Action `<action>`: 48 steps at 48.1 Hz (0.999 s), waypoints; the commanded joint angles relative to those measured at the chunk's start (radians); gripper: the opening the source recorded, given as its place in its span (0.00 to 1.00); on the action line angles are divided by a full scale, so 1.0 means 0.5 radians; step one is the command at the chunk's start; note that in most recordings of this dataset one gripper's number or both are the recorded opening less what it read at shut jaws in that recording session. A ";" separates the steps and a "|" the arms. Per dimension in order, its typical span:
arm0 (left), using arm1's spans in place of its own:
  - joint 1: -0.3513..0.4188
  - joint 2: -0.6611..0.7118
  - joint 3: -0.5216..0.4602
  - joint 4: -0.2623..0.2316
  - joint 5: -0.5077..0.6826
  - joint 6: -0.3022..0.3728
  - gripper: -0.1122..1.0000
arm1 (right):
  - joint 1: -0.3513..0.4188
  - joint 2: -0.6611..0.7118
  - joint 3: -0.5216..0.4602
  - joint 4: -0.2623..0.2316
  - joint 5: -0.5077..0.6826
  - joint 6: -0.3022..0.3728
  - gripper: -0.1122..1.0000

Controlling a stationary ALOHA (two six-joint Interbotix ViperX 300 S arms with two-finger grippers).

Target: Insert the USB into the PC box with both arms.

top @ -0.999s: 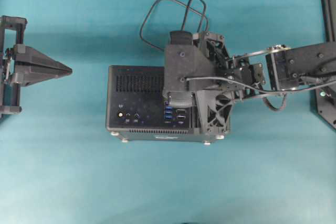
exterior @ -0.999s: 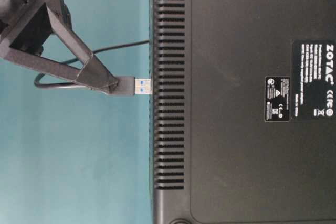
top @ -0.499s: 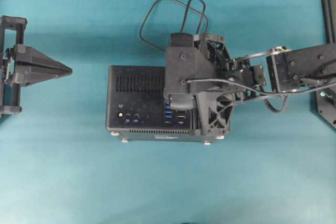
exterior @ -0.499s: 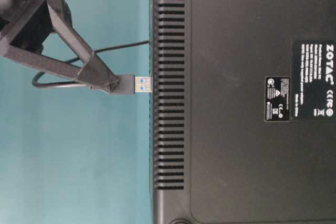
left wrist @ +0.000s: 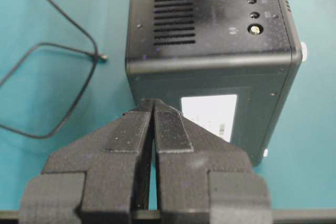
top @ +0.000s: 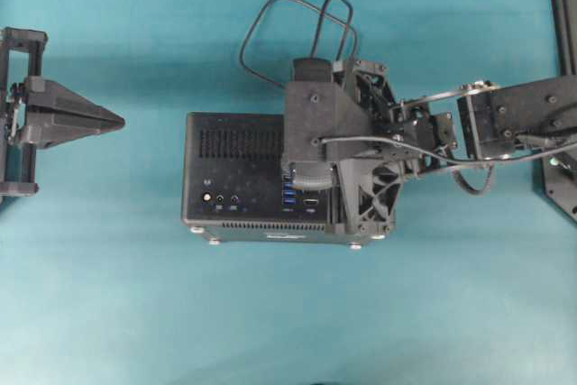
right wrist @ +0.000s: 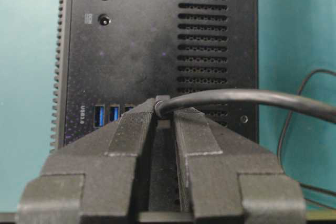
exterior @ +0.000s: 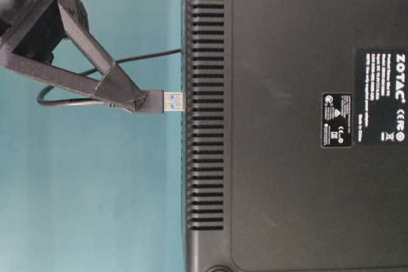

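Pinching the USB by its stiff little plug looks right, right gripper clamped on it, tip touching the PC box, floppy cable trailing, left gripper closed empty.

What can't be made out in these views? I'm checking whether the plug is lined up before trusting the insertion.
- Which port the USB plug meets: overhead, the right end effector covers it; from the right wrist, its own fingers hide the plug tip.
- Whether the tip has entered the PC box: table level, the box edge hides the port.
- Label text: left wrist, too small.
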 commanded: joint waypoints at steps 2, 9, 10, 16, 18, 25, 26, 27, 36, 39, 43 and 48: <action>0.003 0.009 -0.046 0.006 -0.009 -0.003 0.10 | 0.018 -0.012 -0.009 0.025 0.006 0.028 0.23; 0.003 0.009 -0.046 0.003 -0.009 -0.003 0.10 | 0.025 -0.009 -0.006 0.034 0.000 0.031 0.23; 0.003 0.009 -0.046 0.003 -0.009 -0.003 0.10 | 0.025 -0.009 -0.006 0.034 0.000 0.031 0.23; 0.003 0.009 -0.046 0.003 -0.009 -0.003 0.10 | 0.028 -0.006 -0.006 0.037 0.006 0.031 0.23; 0.003 0.009 -0.043 0.003 -0.009 -0.003 0.10 | 0.028 -0.006 -0.006 0.037 0.006 0.031 0.23; 0.003 0.009 -0.043 0.006 -0.009 -0.003 0.10 | 0.034 -0.006 -0.009 0.043 0.000 0.031 0.23; 0.003 0.009 -0.043 0.003 -0.009 -0.003 0.10 | 0.034 -0.006 -0.006 0.046 0.000 0.031 0.23; 0.003 0.009 -0.043 0.003 -0.009 -0.003 0.10 | 0.034 -0.006 -0.009 0.049 0.006 0.031 0.23; 0.003 0.009 -0.040 0.003 -0.009 -0.003 0.10 | 0.034 -0.006 -0.006 0.058 0.000 0.031 0.23; 0.003 0.009 -0.043 0.003 -0.009 -0.003 0.10 | 0.034 -0.006 -0.006 0.064 0.000 0.031 0.23; 0.003 0.012 -0.040 0.006 -0.012 0.000 0.10 | 0.034 -0.003 -0.006 0.064 0.000 0.031 0.23; 0.003 0.012 -0.040 0.006 -0.009 -0.003 0.10 | 0.034 0.000 -0.003 0.064 0.000 0.034 0.23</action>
